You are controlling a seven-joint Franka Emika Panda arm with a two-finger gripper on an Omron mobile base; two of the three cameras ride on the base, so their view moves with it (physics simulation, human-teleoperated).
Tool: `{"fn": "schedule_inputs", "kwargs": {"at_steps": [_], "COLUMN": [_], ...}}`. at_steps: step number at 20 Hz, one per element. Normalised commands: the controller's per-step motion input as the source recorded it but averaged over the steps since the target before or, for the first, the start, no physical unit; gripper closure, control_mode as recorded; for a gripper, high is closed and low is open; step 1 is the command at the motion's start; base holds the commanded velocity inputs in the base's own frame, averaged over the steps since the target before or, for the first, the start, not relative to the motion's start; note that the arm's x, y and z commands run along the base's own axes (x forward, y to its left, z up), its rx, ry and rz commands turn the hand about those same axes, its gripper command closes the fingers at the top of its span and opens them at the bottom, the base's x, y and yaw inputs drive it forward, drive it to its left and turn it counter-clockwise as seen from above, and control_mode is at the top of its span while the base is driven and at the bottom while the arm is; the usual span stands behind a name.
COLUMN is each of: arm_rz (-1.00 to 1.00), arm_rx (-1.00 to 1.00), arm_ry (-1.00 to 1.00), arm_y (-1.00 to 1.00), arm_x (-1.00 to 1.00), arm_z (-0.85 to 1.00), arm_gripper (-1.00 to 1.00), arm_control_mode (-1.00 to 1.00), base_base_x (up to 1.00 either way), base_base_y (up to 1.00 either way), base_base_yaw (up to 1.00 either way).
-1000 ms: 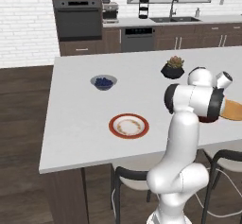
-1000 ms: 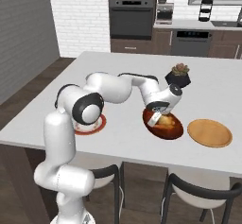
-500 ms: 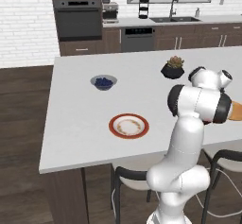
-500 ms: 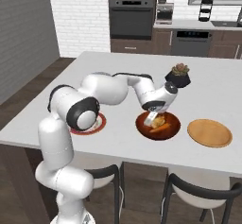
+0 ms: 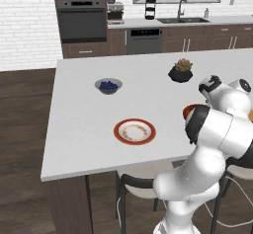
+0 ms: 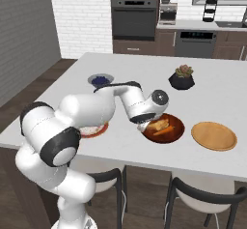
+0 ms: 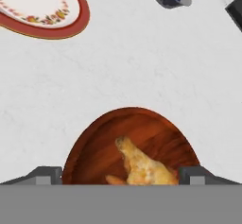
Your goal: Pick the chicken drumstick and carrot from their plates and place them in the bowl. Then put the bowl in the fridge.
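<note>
The dark reddish-brown bowl [image 6: 174, 125] sits on the white island with the chicken drumstick [image 6: 159, 124] and the orange carrot [image 6: 164, 132] inside it. My gripper [image 6: 146, 125] hangs low at the bowl's left rim. In the hand view the gripper [image 7: 122, 176] is open, its fingertips [image 7: 45, 175] spread to either side of the bowl [image 7: 94, 147], with the drumstick [image 7: 139, 164] and a carrot tip [image 7: 113, 179] between them. The tan wood plate [image 6: 214, 135] lies bare to the right. The red-rimmed plate [image 5: 135, 132] lies bare to the left. The fridge is out of view.
A small grey bowl of blueberries [image 6: 100, 80] and a black pot with a succulent [image 6: 182, 78] stand farther back on the island. Stools are tucked under the near edge. An oven, a dishwasher and a sink line the back wall.
The hand has dropped and shifted left, from above the bowl down to its left rim. The bowl and food have shifted slightly left; the plates stay put.
</note>
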Motion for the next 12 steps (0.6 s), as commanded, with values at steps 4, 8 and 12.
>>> {"fn": "schedule_inputs", "kwargs": {"at_steps": [4,8,12], "arm_rz": [-0.34,-0.48,-0.63], "arm_rx": [0.00,0.11,0.16], "arm_ry": [-0.08,0.00,0.05], "arm_y": [0.04,0.09,-0.08], "arm_x": [-0.43,-0.35,-0.22], "arm_z": [0.99,1.00,0.93], "arm_gripper": [-1.00,-1.00,-1.00], "arm_control_mode": [-1.00,-1.00,-1.00], "base_base_x": [0.00,0.00,0.00], "base_base_y": [0.00,0.00,0.00], "base_base_yaw": [0.00,0.00,0.00]}}
